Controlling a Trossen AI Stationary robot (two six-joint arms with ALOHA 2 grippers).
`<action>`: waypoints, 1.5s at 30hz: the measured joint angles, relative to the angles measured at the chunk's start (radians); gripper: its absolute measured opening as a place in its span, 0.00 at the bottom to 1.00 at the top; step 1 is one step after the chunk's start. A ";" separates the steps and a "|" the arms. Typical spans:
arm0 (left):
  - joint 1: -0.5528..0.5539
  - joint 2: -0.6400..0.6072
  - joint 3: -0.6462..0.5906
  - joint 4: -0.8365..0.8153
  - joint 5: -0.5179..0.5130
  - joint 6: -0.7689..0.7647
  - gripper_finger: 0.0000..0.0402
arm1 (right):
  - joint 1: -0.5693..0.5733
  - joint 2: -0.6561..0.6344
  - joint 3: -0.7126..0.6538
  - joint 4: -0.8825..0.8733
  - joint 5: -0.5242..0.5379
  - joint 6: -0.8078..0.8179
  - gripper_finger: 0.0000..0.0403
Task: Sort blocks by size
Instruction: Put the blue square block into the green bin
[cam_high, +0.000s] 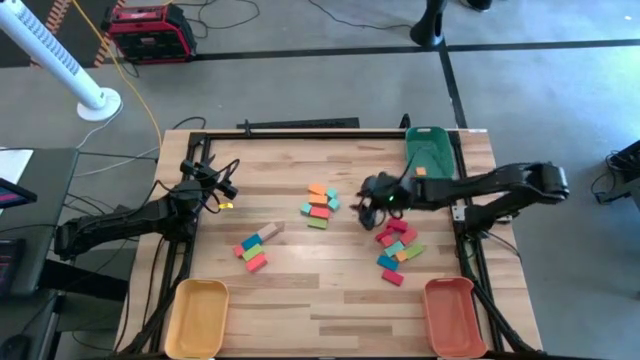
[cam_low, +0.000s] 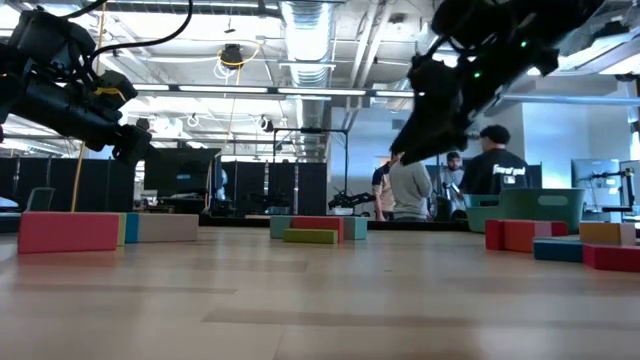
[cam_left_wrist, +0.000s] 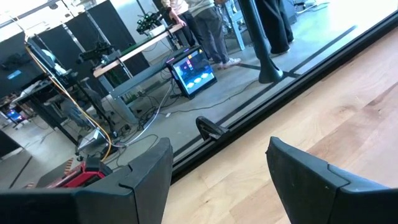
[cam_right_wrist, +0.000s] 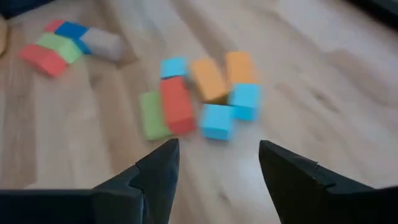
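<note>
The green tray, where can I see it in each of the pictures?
High view: the green tray sits at the table's far right corner, just beyond the right arm.
Low view: its teal-looking rim shows at the right, behind the red blocks.
Left wrist view: not in it.
Right wrist view: not in it.
Shared landmark: the middle block cluster, seen in the high, low and right wrist views.

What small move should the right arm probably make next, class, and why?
Probably lower the right gripper toward the middle cluster of blocks: its fingers stand open and empty just beside them. One orange block already lies in the green tray.
</note>
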 joint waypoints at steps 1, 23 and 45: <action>0.000 0.000 0.000 0.000 0.000 0.000 0.62 | 0.013 0.032 0.000 0.035 0.000 0.000 0.62; 0.000 0.000 0.000 0.000 0.000 0.000 0.62 | -0.016 0.446 0.134 0.186 0.068 -0.087 0.75; 0.000 0.000 0.000 0.000 0.000 0.000 0.62 | -0.040 0.492 0.134 0.242 0.090 -0.049 0.63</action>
